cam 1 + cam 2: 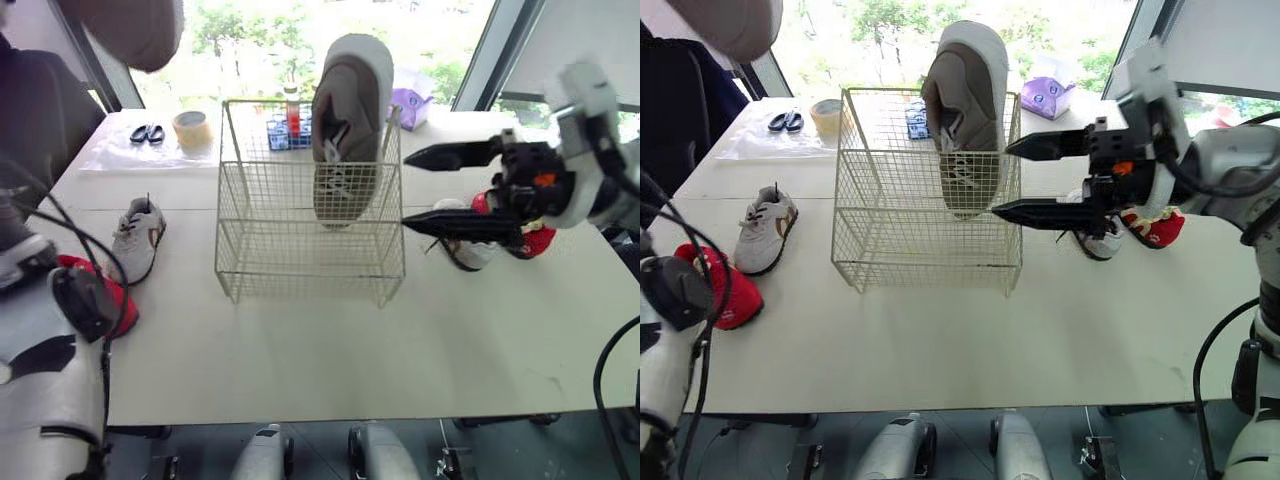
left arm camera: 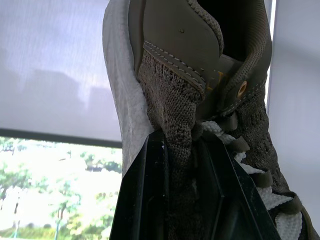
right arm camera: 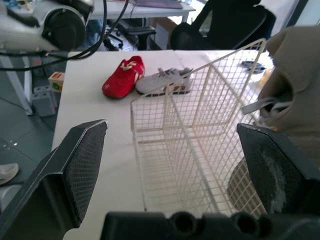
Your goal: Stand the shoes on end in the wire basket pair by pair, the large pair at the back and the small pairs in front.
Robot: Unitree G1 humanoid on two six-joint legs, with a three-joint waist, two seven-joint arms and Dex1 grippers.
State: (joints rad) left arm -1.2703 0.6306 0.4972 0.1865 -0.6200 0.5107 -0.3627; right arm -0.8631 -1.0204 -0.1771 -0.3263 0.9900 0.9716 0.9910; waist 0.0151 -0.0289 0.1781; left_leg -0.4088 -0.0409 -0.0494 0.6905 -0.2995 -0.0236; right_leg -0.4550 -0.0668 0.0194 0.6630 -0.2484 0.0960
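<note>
The basket [image 1: 240,250] stands mid-frame on the white worktop [image 1: 300,350]. One big shoe [image 1: 345,120] is on end in its upper right part, toe down and laces facing the camera, the heel rising well above the rim.

The right gripper [image 1: 405,190] hangs just beside the basket's right side, level with that shoe. Its fingers [image 3: 80,165] are spread wide with nothing between them. Whether the tips touch the wire cannot be told.

In the left wrist view the left gripper [image 2: 180,137] has its fingers [image 2: 150,200] pinching the knit upper of the other big shoe [image 2: 200,75], beside the white laces, with window and trees behind it. A taupe shape at the upper left of the left eye frame may be this same shoe.

Left of the basket lie a grey shoe [image 1: 137,238] and, lower, the left red shoe [image 1: 728,292], both flat on the worktop. At the right, partly behind the right gripper, lie a white shoe [image 1: 470,252] and the right red shoe [image 1: 1155,228], close together.

Along the top of the worktop are scissors [image 1: 147,133], a tape roll [image 1: 190,128], a blue tube rack [image 1: 283,128] behind the basket, and a purple tissue pack [image 1: 412,105].
</note>
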